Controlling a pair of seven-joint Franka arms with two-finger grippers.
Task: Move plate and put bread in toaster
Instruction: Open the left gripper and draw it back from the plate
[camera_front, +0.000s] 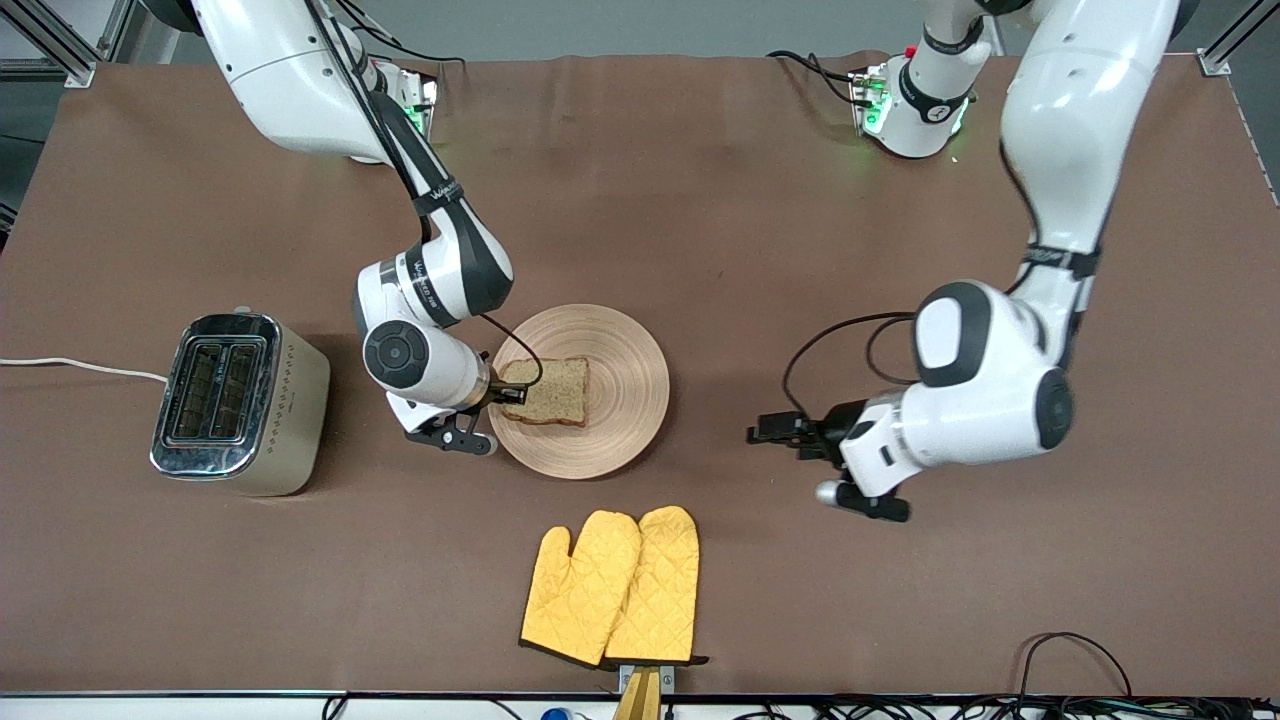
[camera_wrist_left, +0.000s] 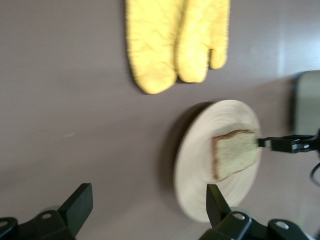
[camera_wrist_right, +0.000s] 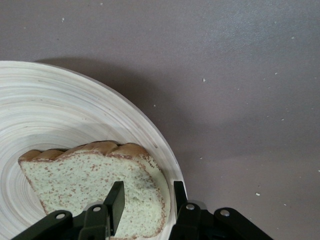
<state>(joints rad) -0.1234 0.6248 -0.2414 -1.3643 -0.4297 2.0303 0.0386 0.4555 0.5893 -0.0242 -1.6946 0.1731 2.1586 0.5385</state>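
Observation:
The light-wood plate (camera_front: 625, 400) (camera_wrist_right: 60, 110) (camera_wrist_left: 197, 165) lies mid-table with the brown speckled bread (camera_front: 550, 390) (camera_wrist_right: 75, 175) (camera_wrist_left: 235, 152) flat on the side toward the toaster. My right gripper (camera_front: 508, 392) (camera_wrist_right: 148, 192) is low at the bread's end. Its jaws are partly narrowed: one finger is over the slice, the other stands past the crust at the plate's rim, with a gap left. The cream toaster (camera_front: 240, 400) (camera_wrist_left: 307, 102) stands toward the right arm's end, slots up. My left gripper (camera_front: 775, 432) (camera_wrist_left: 148, 200) hangs open and empty over bare table beside the plate.
A pair of yellow oven mitts (camera_front: 612, 588) (camera_wrist_left: 175, 40) lies nearer the front camera than the plate, close to the table's edge. The toaster's white cord (camera_front: 80, 367) runs off toward the right arm's end of the table.

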